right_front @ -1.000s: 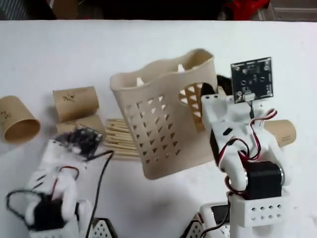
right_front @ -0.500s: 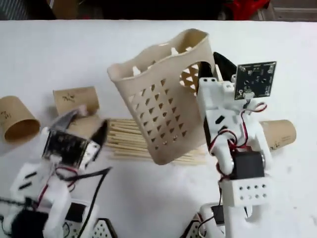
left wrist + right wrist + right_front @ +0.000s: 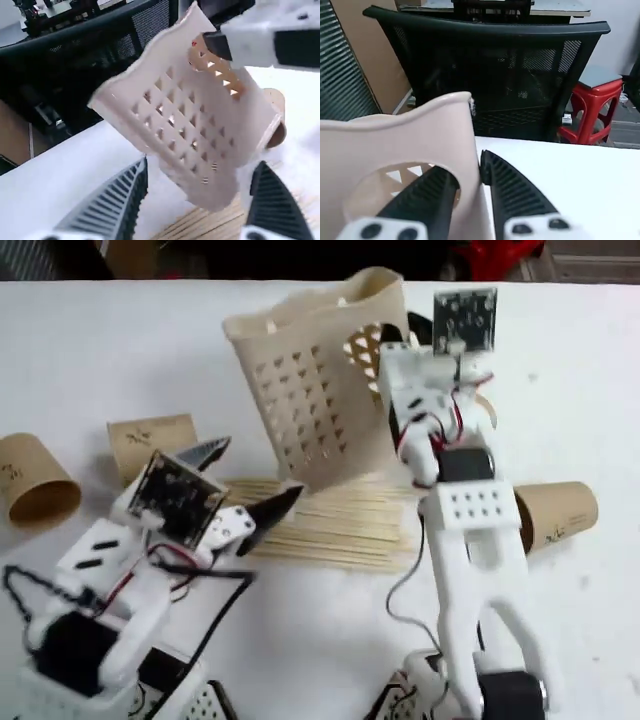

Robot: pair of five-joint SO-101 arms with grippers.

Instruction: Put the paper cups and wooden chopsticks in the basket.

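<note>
Beneath the basket [image 3: 300, 380], chopsticks [image 3: 340, 532] partly hidden — right end effector [image 3: 470, 167] clamps its rim, left end effector [image 3: 258, 470] gapes

The basket [image 3: 300, 390] is matt plastic, the cups [image 3: 150, 445] brown paper, the chopsticks [image 3: 340, 535] bare wood.

White arms [image 3: 470, 540] carry black servos [image 3: 465, 465], red-and-black cables [image 3: 405, 437], bare camera boards [image 3: 465, 318], ribbed black fingers [image 3: 512, 192].

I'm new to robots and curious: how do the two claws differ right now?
The left gripper is open wide; the right gripper is shut. The left gripper holds nothing and sits by the chopsticks; the right gripper pinches the basket by its wall, beside the handle hole. Both have black ribbed jaws.
</note>
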